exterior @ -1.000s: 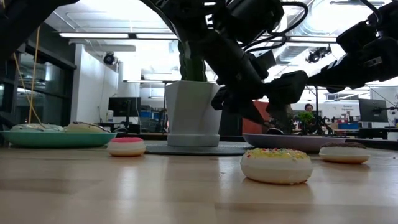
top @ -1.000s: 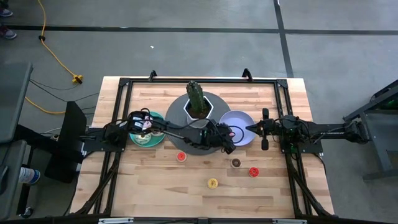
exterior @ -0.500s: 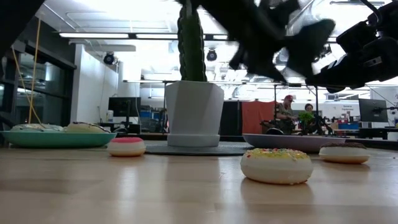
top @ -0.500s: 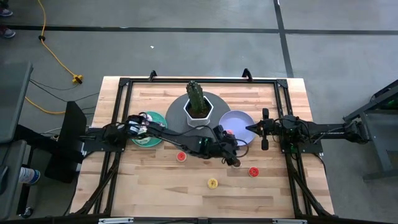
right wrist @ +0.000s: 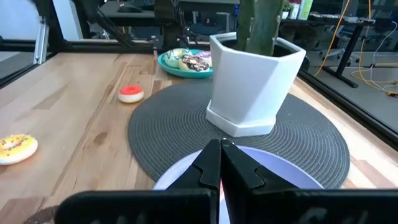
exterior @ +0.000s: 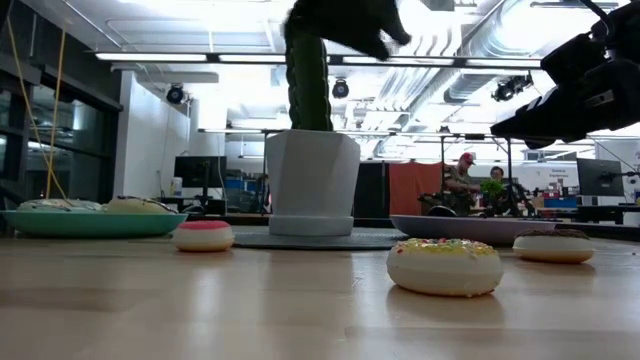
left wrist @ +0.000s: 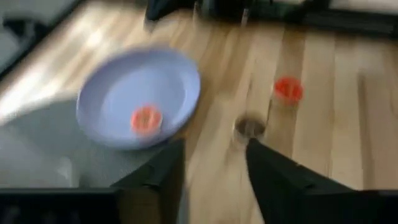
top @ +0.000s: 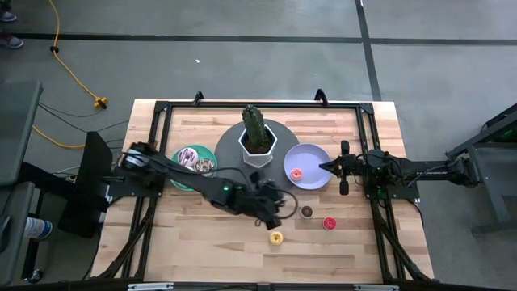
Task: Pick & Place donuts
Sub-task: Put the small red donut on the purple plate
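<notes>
My left gripper (top: 277, 218) hangs open above the table's middle, with nothing between its fingers (left wrist: 163, 167). Beyond it a brown donut (left wrist: 250, 127) and a red donut (left wrist: 288, 88) lie on the wood. An orange donut (top: 296, 173) lies on the lavender plate (top: 313, 153). A yellow donut (top: 276, 238) sits nearer the front edge. Another red donut (exterior: 203, 235) rests on the table, hidden under the left arm in the high view. Iced donuts (top: 194, 159) lie on the teal plate (top: 178, 179). My right gripper (top: 327, 166) waits shut at the lavender plate's right rim.
A cactus in a white pot (top: 258, 145) stands on a round grey mat (top: 230, 141) between the two plates, at the table's far middle. A black frame (top: 161, 113) runs around the tabletop. Bare wood lies along the near edge.
My left gripper has left the lavender plate, risen, and swung toward the table's near edge and left, past the brown donut. The orange donut, hidden under the gripper before, now shows lying on the lavender plate.
</notes>
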